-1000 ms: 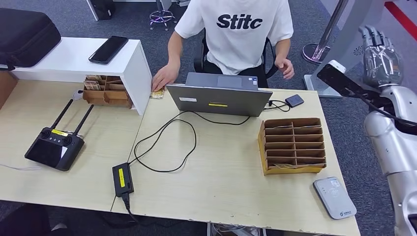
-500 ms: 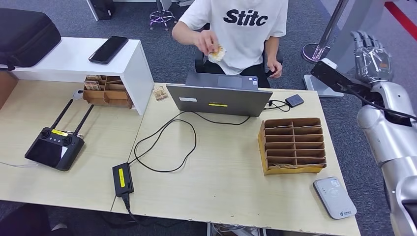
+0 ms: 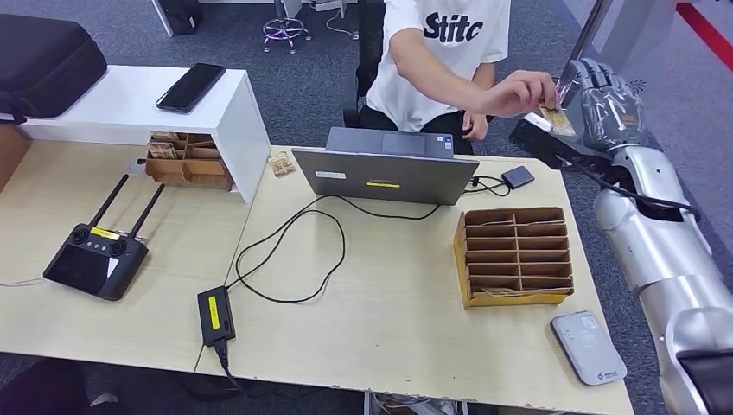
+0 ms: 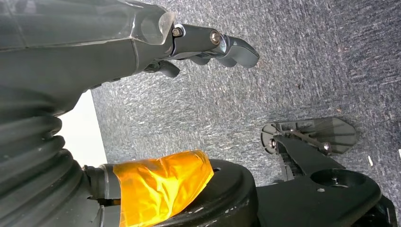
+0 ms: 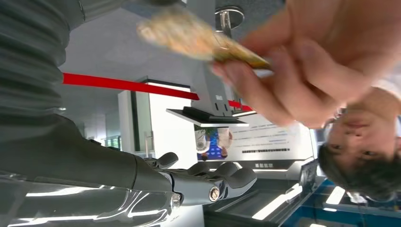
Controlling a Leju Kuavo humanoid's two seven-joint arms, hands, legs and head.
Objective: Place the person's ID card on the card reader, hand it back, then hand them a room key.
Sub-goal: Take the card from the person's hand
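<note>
I see grey carpet floor (image 3: 294, 86), two light wood tables (image 3: 389, 320) pushed together, a white shelf (image 3: 130, 108), and a chair base (image 3: 283, 33).

The right arm (image 3: 657, 251) reaches up and forward from the lower right, silver segments bent at the elbow; the right hand (image 3: 608, 97) is raised, fingers apart and upright, holding nothing; the left hand (image 4: 142, 42) hangs low over carpet, fingers loosely extended, empty.
</note>
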